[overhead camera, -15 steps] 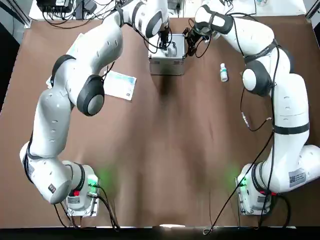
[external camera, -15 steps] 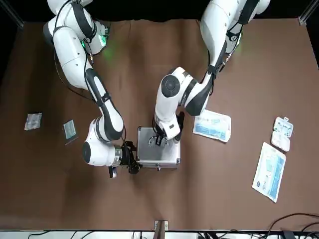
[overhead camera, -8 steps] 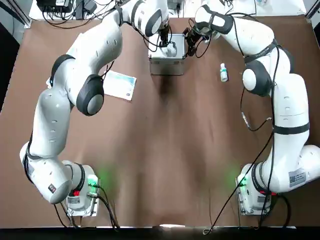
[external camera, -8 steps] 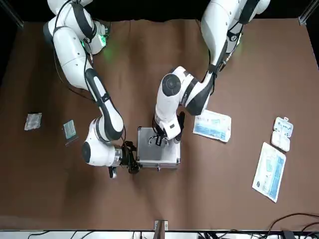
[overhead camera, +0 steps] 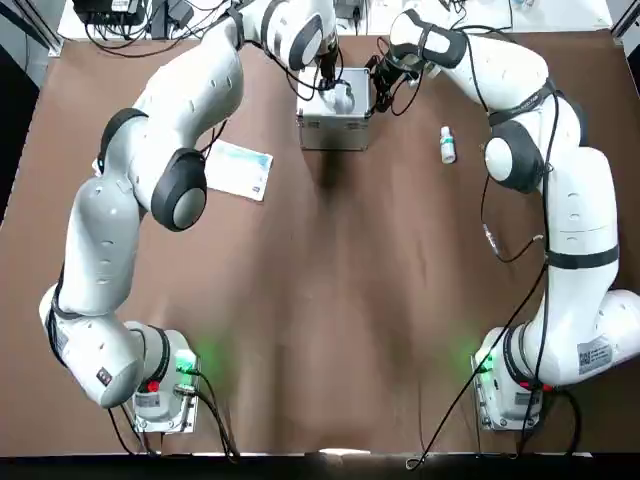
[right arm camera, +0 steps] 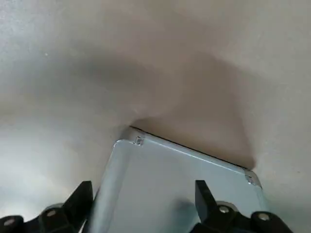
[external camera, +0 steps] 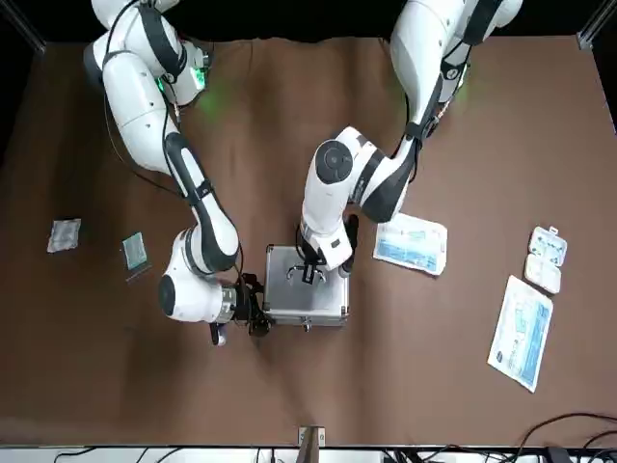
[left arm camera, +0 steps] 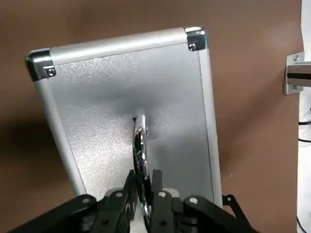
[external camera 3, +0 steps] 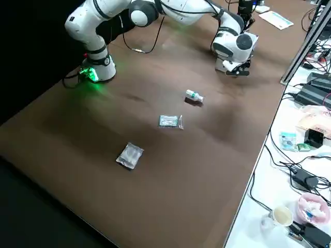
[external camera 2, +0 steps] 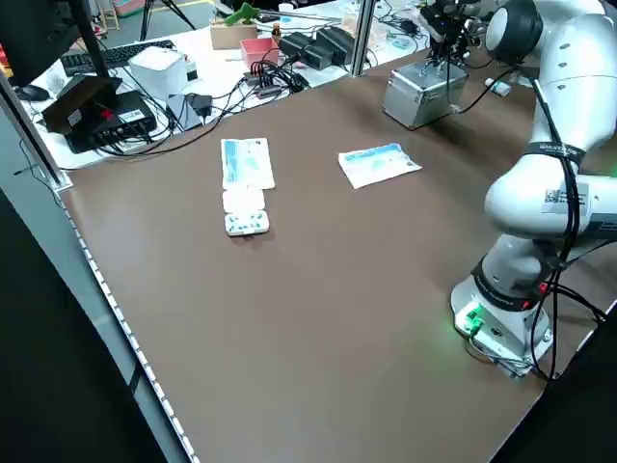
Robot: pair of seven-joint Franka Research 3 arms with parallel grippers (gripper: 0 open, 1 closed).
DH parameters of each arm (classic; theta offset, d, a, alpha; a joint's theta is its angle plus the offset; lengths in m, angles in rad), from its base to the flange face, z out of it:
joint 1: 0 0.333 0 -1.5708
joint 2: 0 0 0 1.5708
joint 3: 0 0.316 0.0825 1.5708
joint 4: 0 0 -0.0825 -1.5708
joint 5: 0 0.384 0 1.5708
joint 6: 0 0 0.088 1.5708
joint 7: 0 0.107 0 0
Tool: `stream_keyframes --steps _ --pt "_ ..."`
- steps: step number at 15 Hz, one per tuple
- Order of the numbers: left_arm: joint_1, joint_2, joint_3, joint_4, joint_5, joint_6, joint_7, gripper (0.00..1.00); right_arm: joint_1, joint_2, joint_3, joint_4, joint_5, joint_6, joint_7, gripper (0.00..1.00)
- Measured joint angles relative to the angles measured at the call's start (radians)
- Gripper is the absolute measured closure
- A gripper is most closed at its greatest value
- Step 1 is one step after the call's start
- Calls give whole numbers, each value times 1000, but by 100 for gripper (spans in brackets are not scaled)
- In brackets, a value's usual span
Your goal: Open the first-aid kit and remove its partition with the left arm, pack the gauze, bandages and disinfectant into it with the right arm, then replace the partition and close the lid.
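Note:
The silver first-aid kit (overhead camera: 335, 125) stands at the table's far middle. Its lid (left arm camera: 102, 92) shows no gap that I can make out. My left gripper (overhead camera: 327, 82) is above it, shut on the lid's folding metal handle (left arm camera: 140, 141). My right gripper (overhead camera: 376, 76) is open at the case's right end, its fingers (right arm camera: 81, 196) either side of that end. The disinfectant (overhead camera: 447, 145) lies on the table right of the case. Two small packets (external camera: 134, 251) (external camera: 65, 234) lie farther right; which is gauze and which bandages I cannot tell. The partition is hidden.
A white-and-blue printed packet (overhead camera: 240, 170) lies left of the case. Farther left lie a long slim packet (external camera: 523, 331) and a white blister pack (external camera: 547, 258). Cables and boxes crowd the bench (external camera 2: 145, 87) beyond the far edge.
The left gripper has edged slightly to the left, still shut on the handle. The right gripper and the case look unchanged.

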Motion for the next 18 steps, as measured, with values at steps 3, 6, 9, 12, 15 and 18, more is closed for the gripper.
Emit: stream_keyframes --steps 3,6,9,12,15,18 --pt "0 -1 0 0 0 0 0 85 0 0 0 0 0 0 -3 8" --pt "0 -13 -1 0 -4 -11 0 85 -1 1 0 0 0 1 -8 8" --pt "-2 -46 -7 -1 -14 -69 0 85 -1 2 0 1 1 1 -11 8" --pt "-5 -71 -12 -2 -27 -123 -1 85 -1 3 0 3 1 1 -19 8" --pt "-5 -86 -12 -3 -50 -160 -1 85 -2 3 0 4 1 1 -22 8" --pt "-8 -100 -12 -6 -69 -193 -1 85 -2 3 0 4 1 1 -33 8"
